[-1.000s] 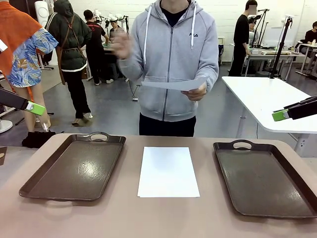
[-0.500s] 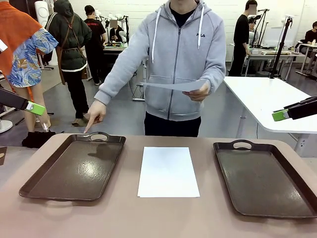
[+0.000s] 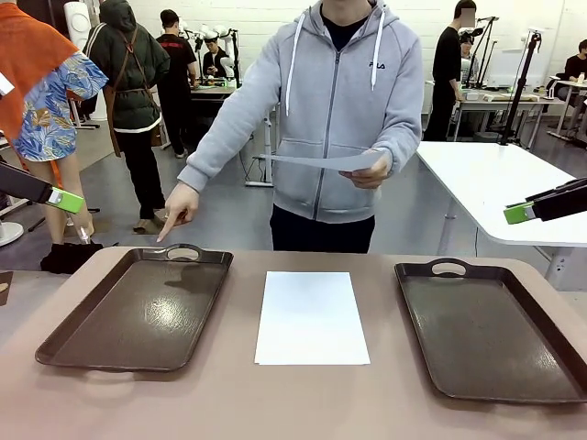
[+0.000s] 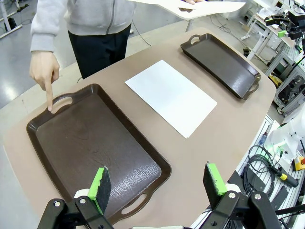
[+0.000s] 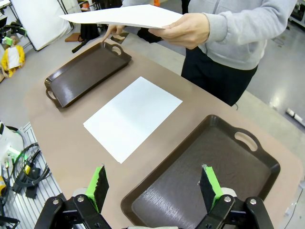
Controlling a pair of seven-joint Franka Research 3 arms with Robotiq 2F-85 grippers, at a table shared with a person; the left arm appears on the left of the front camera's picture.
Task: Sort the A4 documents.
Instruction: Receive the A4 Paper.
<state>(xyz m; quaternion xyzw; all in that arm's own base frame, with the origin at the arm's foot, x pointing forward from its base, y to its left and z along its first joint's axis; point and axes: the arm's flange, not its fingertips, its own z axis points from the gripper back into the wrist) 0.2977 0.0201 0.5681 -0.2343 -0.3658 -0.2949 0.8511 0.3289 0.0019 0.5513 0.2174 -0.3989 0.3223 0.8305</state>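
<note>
The person's pointing hand, raised and blurred a second ago, has come down over the table's far edge. Its forefinger now hangs just above the far handle of the left tray. I take that as the call for where the next paper goes. Nothing else has moved. One sheet lies flat in the middle of the table, between the two trays and touching neither, with its long sides running from the near edge toward the far edge. A second sheet stays level in the person's other hand, in the air beyond the far edge. Both trays look empty, so the sorting has not yet begun. The left gripper hangs high by the table's left edge, looking down over the left tray's near handle, jaws spread wide and holding nothing. The right gripper hangs likewise by the right edge over the right tray, wide and empty. A bare strip of table runs down each side of the sheet, so its left edge can probably be reached without meeting the tray's rim. Thin paper lying flat gives fingers little to catch, though. The raised rim must be cleared on the way in, and the finger at the far handle argues for setting down toward the tray's near half.
</note>
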